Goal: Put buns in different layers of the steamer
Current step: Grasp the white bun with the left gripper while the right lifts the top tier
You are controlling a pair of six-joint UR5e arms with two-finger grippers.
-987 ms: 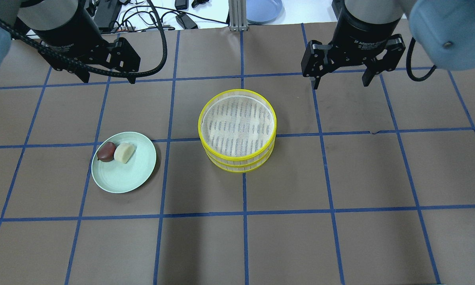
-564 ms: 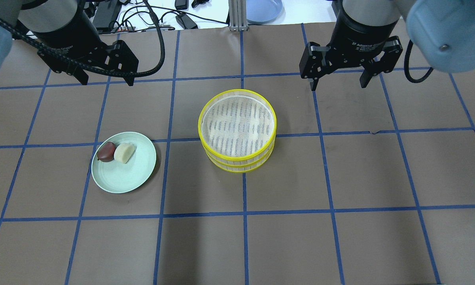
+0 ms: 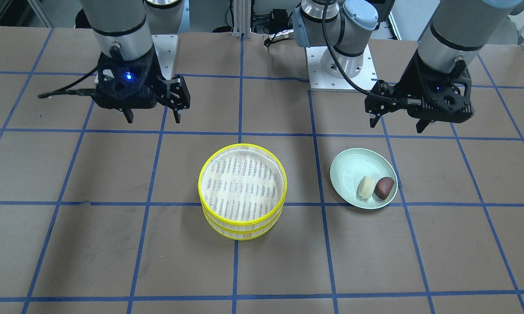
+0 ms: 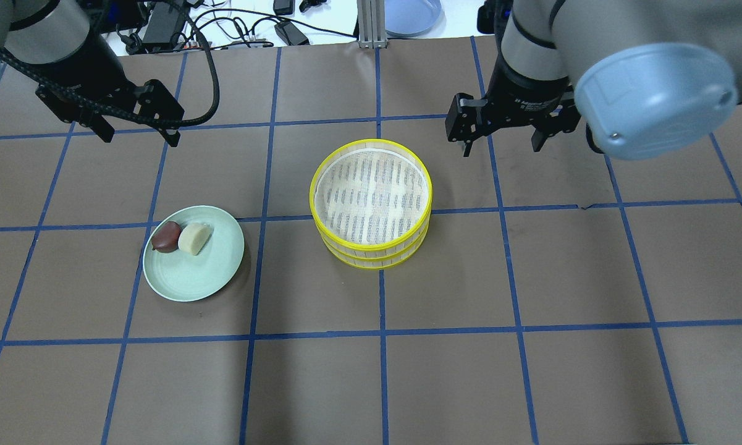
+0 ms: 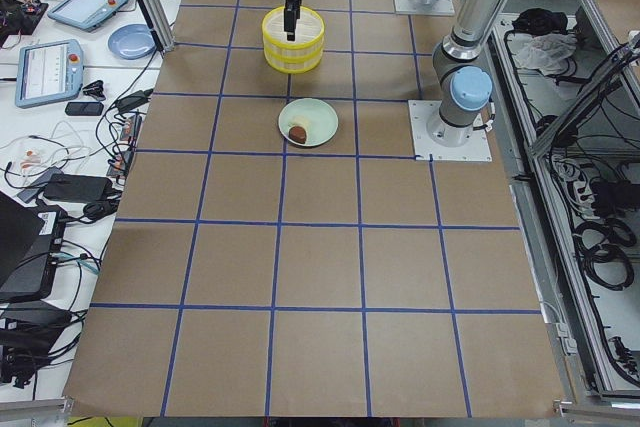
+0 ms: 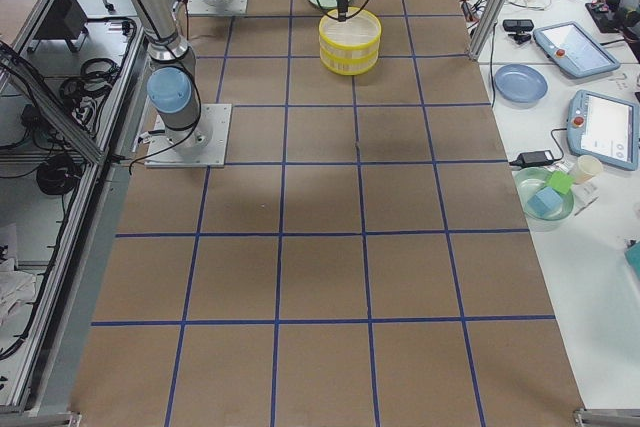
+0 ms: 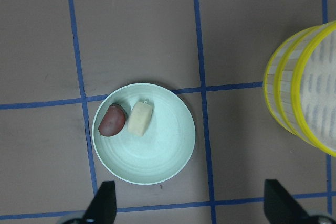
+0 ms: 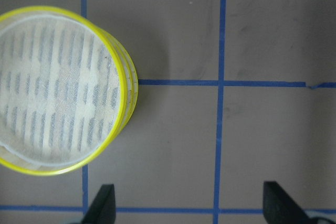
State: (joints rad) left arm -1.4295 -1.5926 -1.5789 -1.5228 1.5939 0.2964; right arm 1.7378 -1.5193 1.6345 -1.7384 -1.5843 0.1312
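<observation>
Centrally on the surface (image 4: 531,278) stand the two steamer layers, the upper layer (image 4: 371,143) stacked squarely on the lower layer (image 4: 374,261); only white mesh over slats shows inside the top one. Well apart from the stack, toward the robot's left, sits a pale green plate (image 4: 191,281). It carries the cream bun (image 4: 194,238) and the reddish-brown bun (image 4: 166,237), touching side by side near its rim. Between plate and stack lie only brown paper and two crossing blue lines.

The left hand (image 4: 141,138) hangs near the plate with its jaws spread wide and nothing between them. The right hand (image 4: 501,149) hovers high above the table, off to the stack's right, equally wide open and holding nothing. White lettering on the right hand's body is too small to read.

Brown paper covers the surface, divided into large squares by blue tape. Past its far edge in the overhead view, on a white bench (image 6: 600,247), lie tangled black cables (image 4: 235,25), an aluminium post (image 4: 371,25) and a blue plate (image 4: 411,15). The side views add two tablet-like controllers (image 6: 605,127), a paper cup (image 6: 584,168) and a green bowl (image 6: 540,199) holding small blocks. More cables run along metal framing behind the robot.
</observation>
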